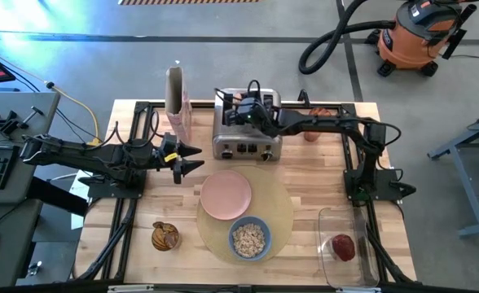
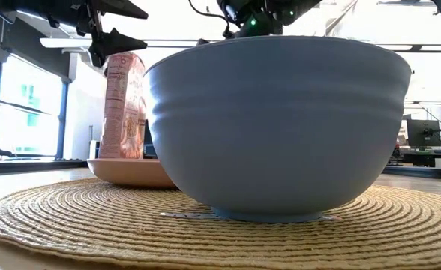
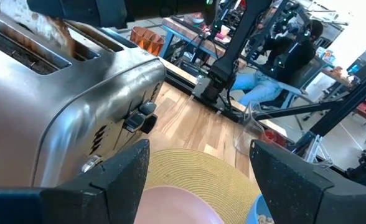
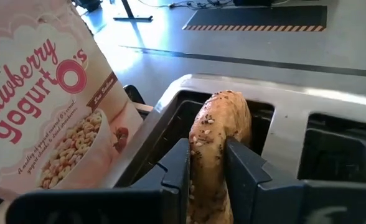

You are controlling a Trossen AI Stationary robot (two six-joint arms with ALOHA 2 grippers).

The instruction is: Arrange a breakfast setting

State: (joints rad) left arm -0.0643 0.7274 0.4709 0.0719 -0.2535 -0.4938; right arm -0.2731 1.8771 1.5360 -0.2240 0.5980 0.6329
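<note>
A seeded bagel half (image 4: 217, 134) stands on edge in a slot of the steel toaster (image 1: 243, 137), and my right gripper (image 4: 206, 167) is shut on it. My left gripper (image 1: 195, 159) hangs open over the table to the left of the toaster, touching nothing. The round tan placemat (image 1: 284, 213) lies in front of the toaster. It carries the pink plate (image 1: 226, 195) and the blue bowl (image 1: 249, 238) of cereal. A red fruit (image 1: 343, 247) lies in a clear tub at the near right. My right gripper pinches the bagel half's two flat faces (image 4: 203, 146) between its two fingers (image 4: 178, 167), below its rounded top. It reaches over the toaster from the table's right, slanting down. The bagel stands upright, its top above the slot's rim; the fingers hide its lower part.
A pink cereal box (image 1: 177, 102) stands at the toaster's left. A brown round pastry (image 1: 165, 236) lies on the table at the near left. An orange cup (image 1: 311, 134) sits behind the right arm. A person sits beyond the table (image 3: 276, 62).
</note>
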